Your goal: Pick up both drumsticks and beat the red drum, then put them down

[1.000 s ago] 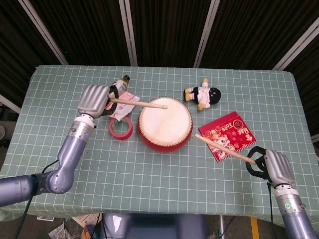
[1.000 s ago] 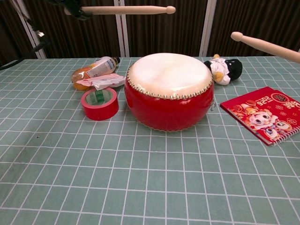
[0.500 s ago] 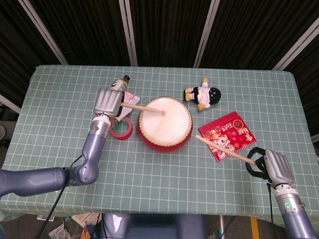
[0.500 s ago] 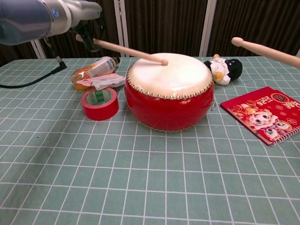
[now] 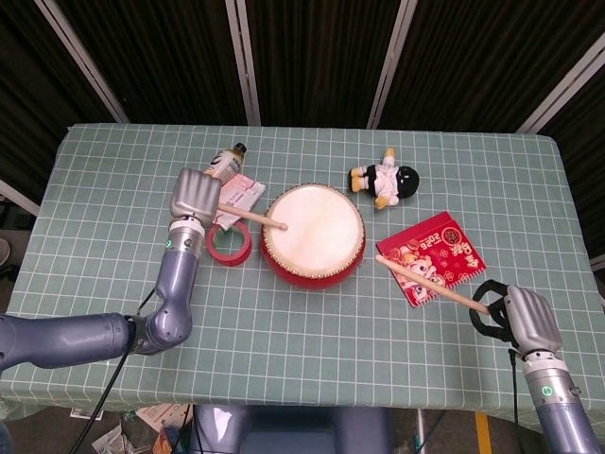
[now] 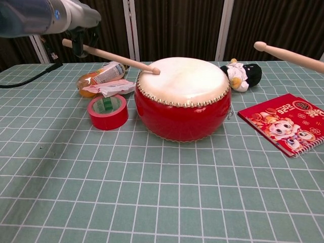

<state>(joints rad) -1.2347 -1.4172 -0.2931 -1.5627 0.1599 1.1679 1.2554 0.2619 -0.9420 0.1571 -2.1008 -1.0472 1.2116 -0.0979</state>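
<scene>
The red drum [image 5: 313, 235] is set upright near the middle of the counter [image 5: 104, 180], which is covered by a green checked cloth. The left hand [image 5: 195, 195] is closed around the butt of the left drumstick [image 5: 248, 218], which is angled down toward the drum; its tip is seen at the left part of the pale drumhead, touching it or just above it in the chest view [image 6: 155, 71]. The right hand [image 5: 527, 317] is held near the counter's right front edge, and its fingers are wrapped around the right drumstick [image 5: 430, 285]. That stick is pointed up and to the left over the corner of a red booklet [image 5: 435, 255], with its tip raised well clear of the drum. A roll of red tape [image 5: 230, 244] is laid just left of the drum, and a bottle [image 5: 224, 164] with a crumpled packet [image 5: 243, 196] is found behind it. A small plush doll [image 5: 386, 179] is placed behind and right of the drum.
</scene>
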